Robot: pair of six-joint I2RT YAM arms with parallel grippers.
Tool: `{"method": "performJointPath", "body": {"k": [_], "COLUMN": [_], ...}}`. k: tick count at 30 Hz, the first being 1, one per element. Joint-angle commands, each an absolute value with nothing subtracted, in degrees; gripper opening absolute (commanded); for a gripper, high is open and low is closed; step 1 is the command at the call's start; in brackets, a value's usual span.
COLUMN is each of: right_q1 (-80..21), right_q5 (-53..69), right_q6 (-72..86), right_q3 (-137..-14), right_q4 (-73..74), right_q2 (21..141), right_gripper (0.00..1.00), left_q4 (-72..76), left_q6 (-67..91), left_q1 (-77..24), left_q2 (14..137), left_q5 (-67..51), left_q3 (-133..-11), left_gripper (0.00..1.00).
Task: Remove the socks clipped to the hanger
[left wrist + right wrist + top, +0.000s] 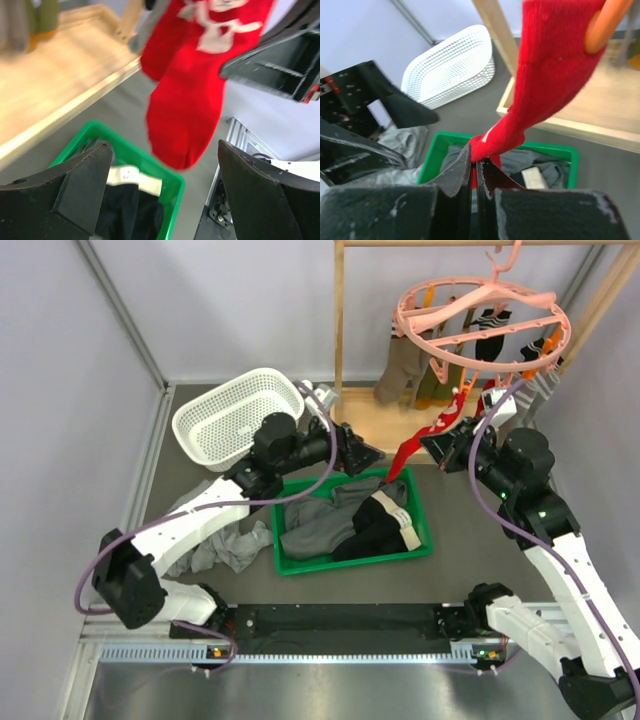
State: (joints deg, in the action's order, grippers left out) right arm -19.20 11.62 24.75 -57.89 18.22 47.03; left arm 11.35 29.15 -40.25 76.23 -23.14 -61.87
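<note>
The round pink plastic clip hanger (480,325) hangs far right, several small fabric socks (440,370) still clipped to it. The right gripper (476,157) is clamped on the middle of a red sock (545,85), stretched from its orange clip (605,25). The left gripper (164,150), jaws wide and empty, faces that sock above the green plastic bin (420,530). Most of the removal apparently remains.

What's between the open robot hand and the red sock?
Nothing. In the left wrist view, the red sock hangs in bare air ahead of the left gripper.
</note>
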Motion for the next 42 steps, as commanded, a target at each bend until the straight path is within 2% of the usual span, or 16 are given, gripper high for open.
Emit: {"method": "performJointPath", "body": {"k": [1, 8, 12, 15, 16, 18, 19, 20, 21, 24, 27, 33, 38, 42], "right_q1": [-18.9, -18.9, -18.8, -18.8, -18.8, -18.8, -18.8, -18.8, -18.8, -18.8, -18.9, -18.8, -18.8, -18.8], "right_q5": [17.1, 18.4, 18.6, 18.6, 18.6, 17.1, 16.2, 15.5, 14.0, 10.6, 6.6, -3.9, -7.2, -4.4], "right_q6": [28.7, 31.9, 33.0, 33.7, 33.8, 34.0, 34.2, 34.3, 34.3, 33.7, 32.1, 25.7, 20.9, 18.0], "right_q3": [-60.3, -59.7, -59.3, -59.7, -59.9, -61.5, -62.5, -63.4, -65.9, -71.6, -79.1, -92.0, -100.3, -100.2], "right_q4": [14.0, 13.3, 13.4, 14.2, 14.9, 18.8, 20.5, 22.3, 25.8, 31.2, 37.8, 44.1, 45.2, 41.6], "right_q2": [46.8, 46.8, 46.8, 46.7, 46.8, 46.8, 46.8, 46.8, 46.8, 47.5, 49.2, 54.3, 61.8, 64.5], "right_gripper": [0.00, 0.00, 0.00, 0.00, 0.00, 0.01, 0.12, 0.19, 0.33, 0.50, 0.60, 0.70, 0.71, 0.71], "left_q4": [20.7, 20.5, 19.3, 18.0, 17.7, 16.8, 16.7, 16.2, 15.7, 15.6, 15.5, 14.9, 14.4, 14.2], "left_q6": [24.2, 20.9, 18.5, 17.5, 17.4, 17.5, 17.6, 17.7, 17.8, 17.7, 17.7, 17.4, 17.3, 17.7], "left_q1": [-43.5, -47.5, -49.0, -50.0, -50.2, -50.4, -50.4, -50.5, -50.5, -50.6, -50.8, -51.2, -51.5, -51.5], "left_q2": [80.8, 87.1, 90.3, 90.9, 91.0, 90.6, 90.3, 90.1, 89.5, 88.2, 87.4, 86.7, 86.1, 86.1], "left_q5": [-25.6, -24.2, -22.0, -20.7, -20.5, -20.3, -20.0, -19.4, -18.8, -17.7, -15.9, -15.1, -14.4, -14.9], "left_q3": [-67.7, -72.2, -73.7, -74.5, -74.8, -75.1, -74.9, -74.8, -74.6, -73.7, -72.8, -72.2, -72.1, -72.2], "left_gripper": [0.91, 0.91, 0.88, 0.65, 0.42, 0.24, 0.05, 0.00, 0.00, 0.00, 0.00, 0.00, 0.00, 0.00]}}
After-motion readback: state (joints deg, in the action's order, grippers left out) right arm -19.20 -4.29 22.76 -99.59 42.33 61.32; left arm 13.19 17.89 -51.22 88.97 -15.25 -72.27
